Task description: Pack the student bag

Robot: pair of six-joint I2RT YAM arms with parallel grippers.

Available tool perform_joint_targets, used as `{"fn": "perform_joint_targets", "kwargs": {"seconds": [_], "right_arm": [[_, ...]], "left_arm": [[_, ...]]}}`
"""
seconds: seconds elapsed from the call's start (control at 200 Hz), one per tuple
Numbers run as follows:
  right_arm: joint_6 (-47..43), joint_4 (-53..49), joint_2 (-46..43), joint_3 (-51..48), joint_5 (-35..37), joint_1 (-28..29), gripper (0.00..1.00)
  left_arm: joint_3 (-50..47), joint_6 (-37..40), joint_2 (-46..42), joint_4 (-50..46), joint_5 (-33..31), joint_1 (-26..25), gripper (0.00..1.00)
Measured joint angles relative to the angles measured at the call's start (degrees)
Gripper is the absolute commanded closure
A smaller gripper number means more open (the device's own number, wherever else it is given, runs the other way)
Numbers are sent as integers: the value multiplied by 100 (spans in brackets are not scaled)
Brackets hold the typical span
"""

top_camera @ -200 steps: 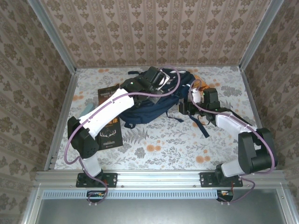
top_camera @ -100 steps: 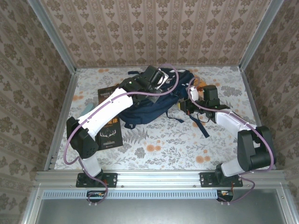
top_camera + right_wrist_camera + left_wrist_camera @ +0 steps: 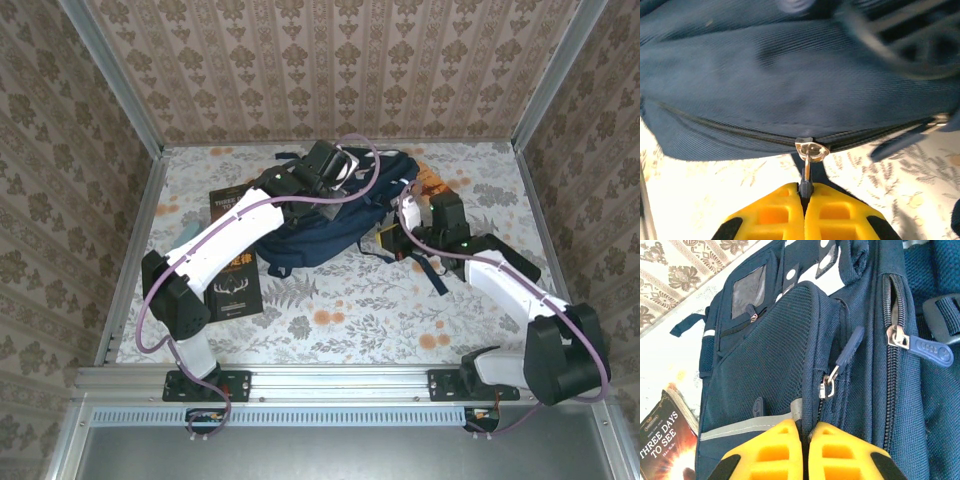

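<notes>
The navy student bag (image 3: 322, 222) lies on its side at the back of the table. In the left wrist view its mesh pocket (image 3: 775, 345), white stripes and two zipper pulls (image 3: 927, 347) show. My left gripper (image 3: 806, 429) is shut on a fabric seam of the bag beside a zipper; from above it (image 3: 318, 178) sits on the bag's top. My right gripper (image 3: 805, 192) is shut on a dark zipper pull hanging from a silver slider (image 3: 811, 148) on the bag's lower edge; from above it (image 3: 397, 238) is at the bag's right side.
A black book, "Three Days to See" (image 3: 236, 262), lies left of the bag, partly under my left arm, and shows again (image 3: 665, 440) at the corner of the left wrist view. An orange item (image 3: 432, 180) peeks out by the bag's right. Dark straps (image 3: 432, 272) trail on the floral tabletop.
My right gripper has moved toward the near side and slightly left with the zipper pull, and the right forearm has stretched out. The left arm has held still.
</notes>
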Motion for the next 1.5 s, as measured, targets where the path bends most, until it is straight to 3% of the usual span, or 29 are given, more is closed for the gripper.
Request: {"fn": "perform_joint_targets", "kwargs": {"seconds": [0.37, 0.535, 0.62, 0.685, 0.89, 1.03, 1.27, 1.5], "right_arm": [[549, 345, -157, -157, 415, 1093, 100], [988, 385, -686, -400, 894, 960, 100], [1215, 286, -986, -485, 1126, 647, 100], [1375, 175, -1143, -529, 1239, 361, 100], [1576, -138, -1161, -531, 1327, -208, 100], [1552, -374, -968, -498, 1303, -367, 100], [1370, -625, -793, -282, 1156, -522, 100], [1246, -719, -758, -256, 981, -610, 100]], "left_arm": [[0, -603, 48, 4, 328, 4, 100], [0, -590, 52, 76, 970, 92, 47], [-42, -498, -57, 225, 1401, 201, 34], [-240, -457, -264, 350, 1707, 317, 29], [-1296, -131, -1137, 675, 2490, 763, 27], [-1742, 310, -1279, 863, 2728, 811, 27], [-1727, 933, -721, 1001, 3237, 815, 34], [-1458, 1429, 98, 938, 3265, 789, 45]]}}
